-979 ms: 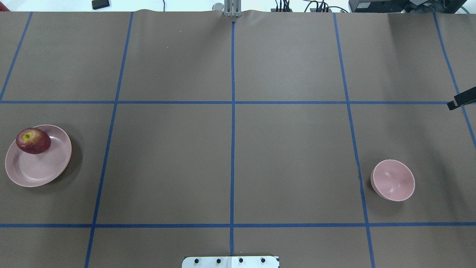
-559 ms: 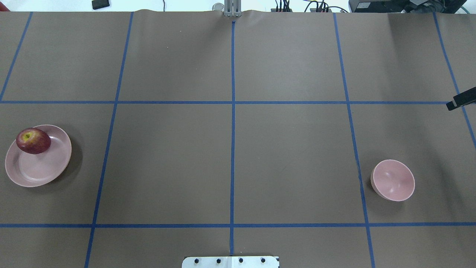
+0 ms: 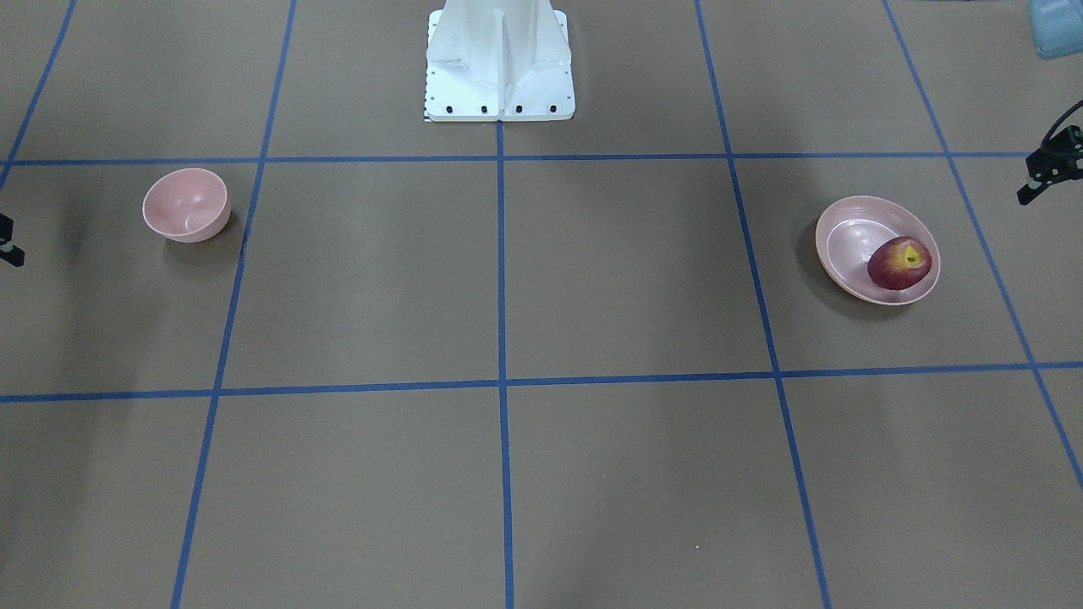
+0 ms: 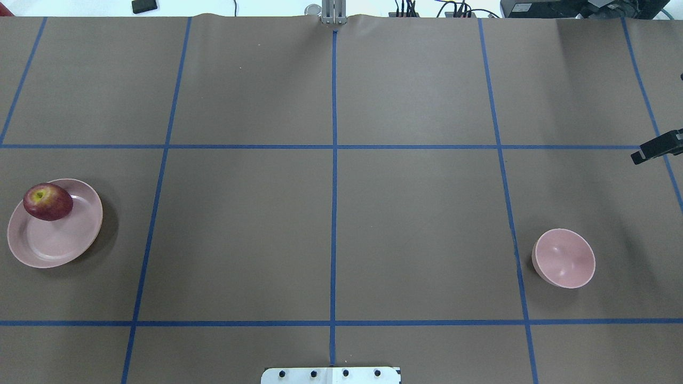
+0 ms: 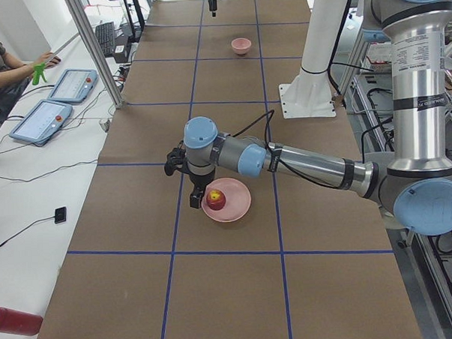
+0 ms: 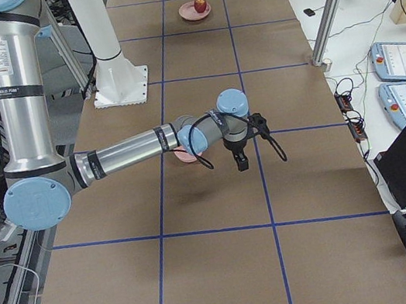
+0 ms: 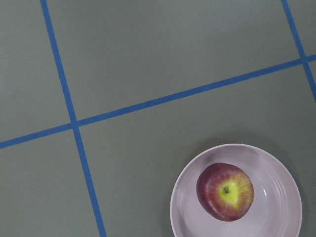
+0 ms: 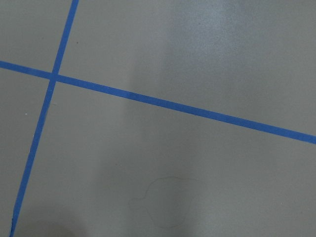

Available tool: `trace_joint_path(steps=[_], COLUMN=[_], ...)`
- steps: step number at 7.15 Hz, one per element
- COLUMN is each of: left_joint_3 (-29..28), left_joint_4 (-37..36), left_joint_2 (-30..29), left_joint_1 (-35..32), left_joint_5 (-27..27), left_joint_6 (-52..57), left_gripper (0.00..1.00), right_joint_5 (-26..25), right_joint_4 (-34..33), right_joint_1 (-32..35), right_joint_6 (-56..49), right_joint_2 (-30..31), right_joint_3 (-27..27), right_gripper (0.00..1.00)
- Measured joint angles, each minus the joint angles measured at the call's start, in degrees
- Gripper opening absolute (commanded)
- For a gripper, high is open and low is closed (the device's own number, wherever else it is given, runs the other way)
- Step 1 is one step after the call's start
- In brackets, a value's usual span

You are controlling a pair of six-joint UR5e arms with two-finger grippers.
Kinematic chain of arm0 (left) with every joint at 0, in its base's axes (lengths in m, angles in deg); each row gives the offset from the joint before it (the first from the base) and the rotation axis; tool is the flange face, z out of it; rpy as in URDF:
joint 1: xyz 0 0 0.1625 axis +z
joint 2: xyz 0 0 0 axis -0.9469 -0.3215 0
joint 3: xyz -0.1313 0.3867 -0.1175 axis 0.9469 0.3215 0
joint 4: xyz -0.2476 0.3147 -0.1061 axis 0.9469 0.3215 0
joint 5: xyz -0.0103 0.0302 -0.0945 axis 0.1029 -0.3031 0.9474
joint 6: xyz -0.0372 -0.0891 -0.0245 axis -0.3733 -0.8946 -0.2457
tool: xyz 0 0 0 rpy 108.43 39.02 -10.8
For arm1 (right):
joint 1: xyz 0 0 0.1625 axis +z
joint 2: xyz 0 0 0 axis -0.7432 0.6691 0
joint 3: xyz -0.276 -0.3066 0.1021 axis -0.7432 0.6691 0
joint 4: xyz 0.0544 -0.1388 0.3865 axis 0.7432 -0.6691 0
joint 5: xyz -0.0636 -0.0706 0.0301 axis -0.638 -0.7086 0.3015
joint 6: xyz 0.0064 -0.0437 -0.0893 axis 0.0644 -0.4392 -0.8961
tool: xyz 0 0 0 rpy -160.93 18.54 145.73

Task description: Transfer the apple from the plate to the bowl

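Apple (image 4: 48, 201) sits on plate (image 4: 58, 250), close to the rim on the operators' side, stem hollow up. It is roughly round, so no grip axis is favoured. Bowl (image 4: 564, 258) is empty, well apart at the table's (image 4: 331, 224) opposite end.

Left gripper (image 3: 1046, 169) hangs above the table near the plate, outboard of it, not over the apple. The left wrist view has the apple low and right of centre. Whether its jaws are apart: cannot tell.

Right gripper (image 4: 655, 149) is near the bowl; its state is likewise unclear.

Judgement: left arm is nearer and must shift sideways over the apple before descending.
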Motion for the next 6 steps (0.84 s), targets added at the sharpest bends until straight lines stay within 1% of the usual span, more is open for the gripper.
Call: trace_joint_path(steps=[2,3,4,5,6], left_joint_3=[0.01,0.07,0.15,0.20,0.23], left_joint_4=[0.00,0.00,0.00,0.00,0.00], left_joint_2=[-0.02,-0.01,0.02,0.05,0.06], left_joint_1=[0.01,0.00,-0.03,-0.06,-0.07], left_joint_5=[0.00,0.00,0.00,0.00,0.00], left_joint_6=[-0.05,-0.09,-0.09,-0.06,-0.06], left_gripper=[0.98,0.98,0.98,0.98,0.98], right_joint_5=[0.44,0.48,0.20,-0.67,-3.18], right_joint_4=[0.31,2.40,7.39,13.39,18.67], right_joint_1=[-0.38,-1.71,-4.48,-8.56,-13.88], right_joint_6=[0.15,1.34,5.89,13.42,21.33], right_joint_2=[1.61,3.58,5.86,7.35,8.14], right_joint_3=[-0.26,-0.62,-0.93,-1.14,-1.29], right_gripper=[1.00,1.00,1.00,1.00,1.00])
